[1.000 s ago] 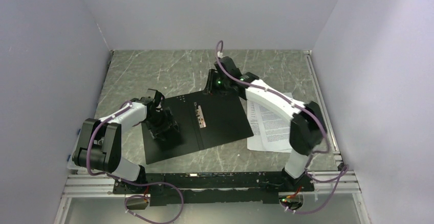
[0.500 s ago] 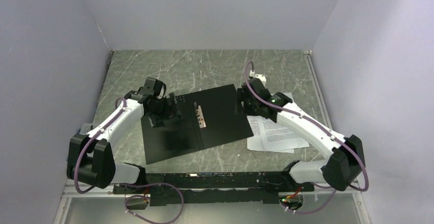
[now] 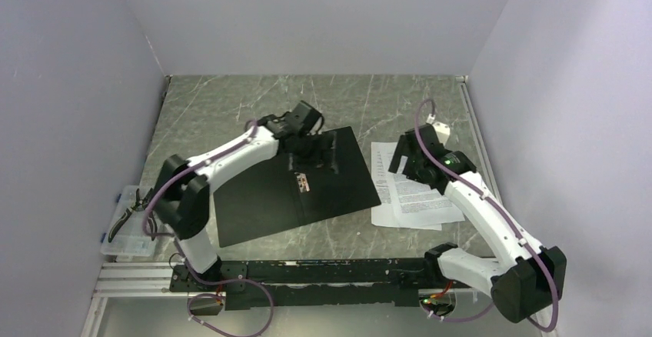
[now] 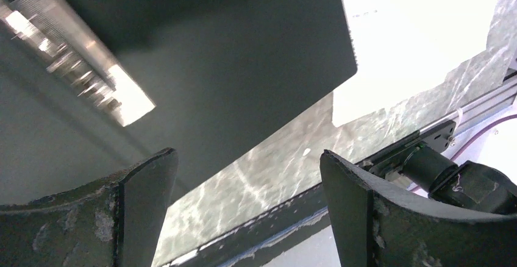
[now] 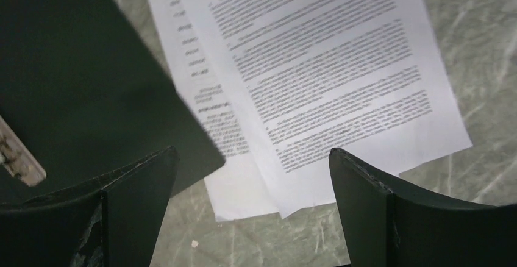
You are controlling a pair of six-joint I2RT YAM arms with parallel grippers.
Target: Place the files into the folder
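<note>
The folder (image 3: 261, 198) lies open on the table, black inside up, its metal clip (image 3: 302, 181) along the spine. The files (image 3: 419, 198), white printed sheets, lie fanned on the table, touching the folder's right edge, part of their left edge tucked under it. My left gripper (image 3: 319, 152) hovers open over the folder's far right half, holding nothing. The left wrist view shows the folder (image 4: 231, 53), the clip (image 4: 79, 53) and the files (image 4: 414, 29) beyond my left gripper (image 4: 247, 175). My right gripper (image 3: 404, 160) hangs open above the files' left part (image 5: 317, 66), beside the folder (image 5: 79, 84); nothing sits between the jaws of my right gripper (image 5: 253, 169).
A clear plastic box (image 3: 127, 214) with tools sits at the table's left edge. An aluminium rail (image 3: 323, 271) carrying both arm bases runs along the near edge. Plain walls close in the left, back and right sides.
My left arm swung right from the folder's left half to its far right half. My right arm came off the folder's far edge, moved over the files, and its jaws opened.
</note>
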